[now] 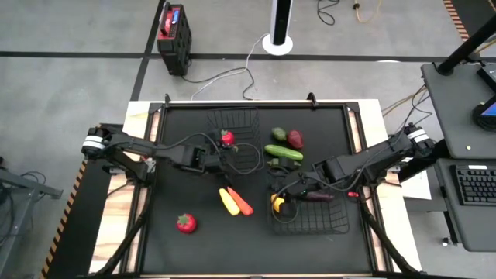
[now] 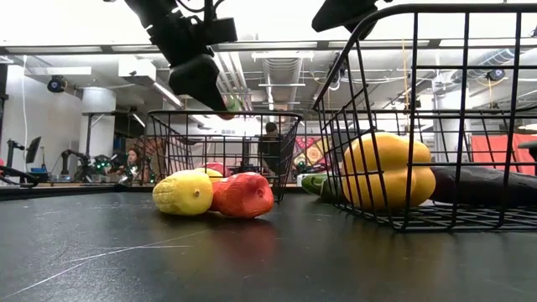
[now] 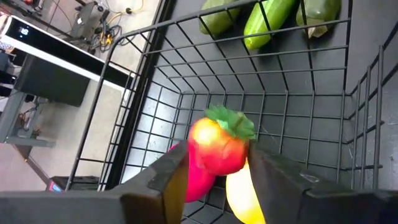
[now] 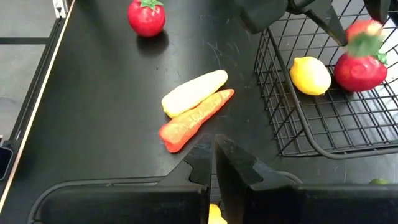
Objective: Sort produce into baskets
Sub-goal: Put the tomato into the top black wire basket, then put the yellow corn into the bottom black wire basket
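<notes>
Here, left gripper [image 3: 214, 177] fingers part — red fruit [image 3: 217, 146] (green-capped) between them, over basket [image 3: 292, 118].

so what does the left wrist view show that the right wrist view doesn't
Only the left wrist view: three green vegetables beyond the basket's far wall, and the left gripper around a red fruit.

Only the right wrist view: a tomato, a yellow corn beside an orange carrot on the mat, and the shut right gripper.

Both: the far basket with a yellow lemon inside.
</notes>
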You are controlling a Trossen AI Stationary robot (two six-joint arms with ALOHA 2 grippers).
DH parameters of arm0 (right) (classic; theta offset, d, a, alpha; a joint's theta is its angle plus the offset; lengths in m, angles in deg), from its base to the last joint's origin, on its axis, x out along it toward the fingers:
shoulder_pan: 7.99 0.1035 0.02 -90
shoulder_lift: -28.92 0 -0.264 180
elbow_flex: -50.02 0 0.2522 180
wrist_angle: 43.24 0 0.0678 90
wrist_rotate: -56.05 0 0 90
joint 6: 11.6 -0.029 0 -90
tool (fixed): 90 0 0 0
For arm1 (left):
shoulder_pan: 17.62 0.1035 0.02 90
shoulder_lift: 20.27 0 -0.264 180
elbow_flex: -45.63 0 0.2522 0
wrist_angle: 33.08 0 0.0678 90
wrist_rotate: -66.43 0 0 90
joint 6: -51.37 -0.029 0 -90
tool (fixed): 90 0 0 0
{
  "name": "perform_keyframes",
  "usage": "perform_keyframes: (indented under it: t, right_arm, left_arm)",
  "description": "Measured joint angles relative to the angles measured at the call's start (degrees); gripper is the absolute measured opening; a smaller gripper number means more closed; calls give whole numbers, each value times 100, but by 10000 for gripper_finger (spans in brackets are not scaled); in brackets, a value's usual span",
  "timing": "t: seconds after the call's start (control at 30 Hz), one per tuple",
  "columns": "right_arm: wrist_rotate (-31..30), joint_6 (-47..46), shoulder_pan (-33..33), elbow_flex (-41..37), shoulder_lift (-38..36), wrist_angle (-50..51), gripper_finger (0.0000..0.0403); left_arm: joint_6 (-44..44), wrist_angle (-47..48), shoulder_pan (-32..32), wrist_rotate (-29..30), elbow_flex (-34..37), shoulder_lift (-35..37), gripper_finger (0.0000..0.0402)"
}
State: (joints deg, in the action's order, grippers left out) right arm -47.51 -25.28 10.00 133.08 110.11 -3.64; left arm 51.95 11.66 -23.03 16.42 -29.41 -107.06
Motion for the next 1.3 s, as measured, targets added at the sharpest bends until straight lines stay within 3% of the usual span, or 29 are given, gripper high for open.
perform_keyframes:
  t: [0.13, 0.4, 0.57, 0.8, 1.07, 1.3]
  right_arm:
    - [0, -27, 0, -1, 0, 1, 13]
    - [0, -57, -1, -15, 0, -1, 13]
    - [-2, -68, 1, -62, 0, -6, 13]
    - [-5, -71, -1, -214, 0, -111, 13]
    - [-211, -300, -1, -219, 0, -143, 13]
    - [-304, -1167, -1, -227, -13, -36, 13]
  left_arm:
    - [-133, 106, -10, 1, -3, 35, 174]
    - [450, 1497, -238, -235, -776, 65, 191]
    - [775, 1729, -826, -638, -967, 72, 183]
    - [1468, 1769, -2039, -624, -986, 72, 158]
    - [2932, 1611, -2984, 337, -796, 65, 138]
    - [3602, 1311, -3468, 1266, -721, -144, 132]
